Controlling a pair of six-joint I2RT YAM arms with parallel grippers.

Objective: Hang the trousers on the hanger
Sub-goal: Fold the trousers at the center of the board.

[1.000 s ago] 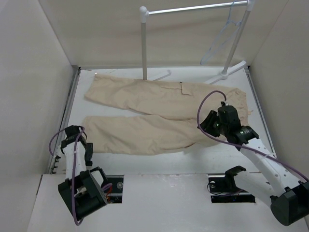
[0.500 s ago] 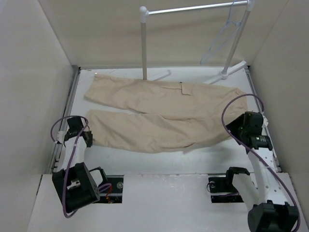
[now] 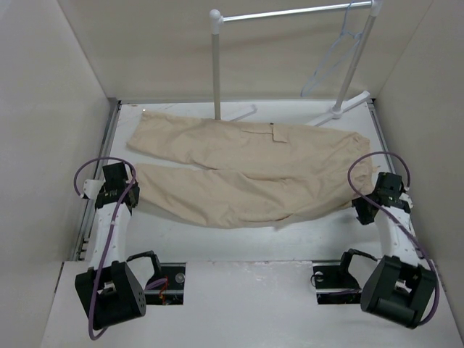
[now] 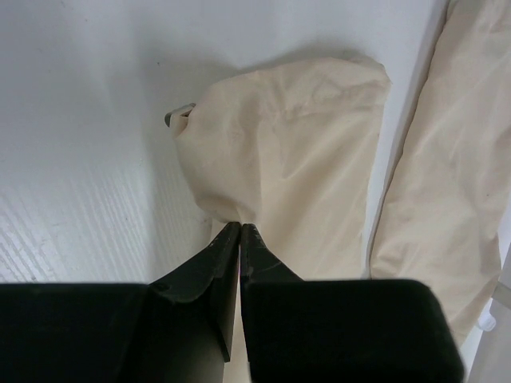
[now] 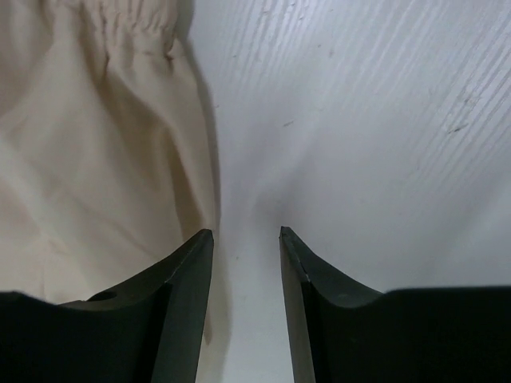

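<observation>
Left gripper (image 4: 240, 226) is pinched tight on a cuff of the trousers (image 3: 246, 170), cloth bunching just ahead of its tips. Right gripper (image 5: 246, 233) stands half-parted over bare table (image 5: 359, 120), waistband just beside its left finger. Hanger (image 3: 324, 65) hangs on the rack (image 3: 290, 12), far beyond.

The left arm (image 3: 109, 232) reaches straight forward from its base along the left side. The left end effector (image 4: 240, 227) is raised above the table, jaws pressed together and pinching the edge of the trousers (image 4: 295, 144). The right arm (image 3: 397, 235) reaches forward on the right side. The right end effector (image 5: 246, 233) is angled downward, jaws parted with nothing between them.
</observation>
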